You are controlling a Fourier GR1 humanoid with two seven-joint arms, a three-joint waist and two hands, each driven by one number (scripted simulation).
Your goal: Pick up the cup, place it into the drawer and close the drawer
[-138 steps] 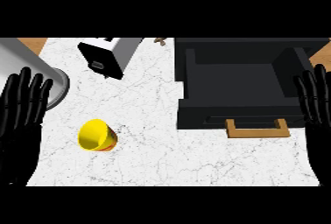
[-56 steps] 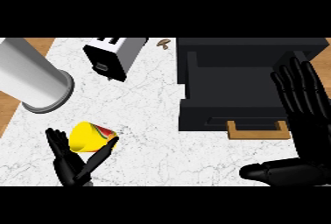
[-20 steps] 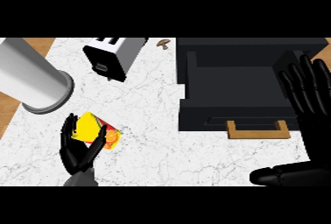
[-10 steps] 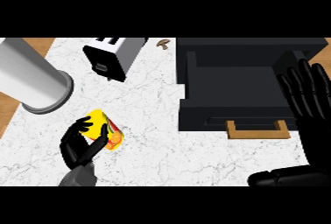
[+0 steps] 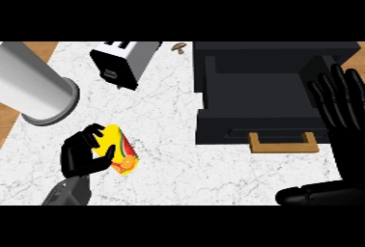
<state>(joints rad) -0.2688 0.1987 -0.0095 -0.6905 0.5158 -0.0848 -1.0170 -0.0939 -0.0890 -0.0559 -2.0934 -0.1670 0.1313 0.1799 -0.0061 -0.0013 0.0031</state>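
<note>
While the left robot hand (image 5: pixel 84 158) curls round the yellow cup (image 5: pixel 118 150) at lower left, grasp looks made; carrying it to the open drawer (image 5: pixel 251 131) and closing are left to do; right robot hand (image 5: pixel 343 105) rests spread at right edge.

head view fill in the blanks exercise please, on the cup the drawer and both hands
1. The left hand is curled round the ____ cup.
2. The drawer stands ____, with the cup not yet in it.
3. The right hand, fingers straight, shows at the drawer's ____ side.
Missing words: yellow; open; right.
</note>
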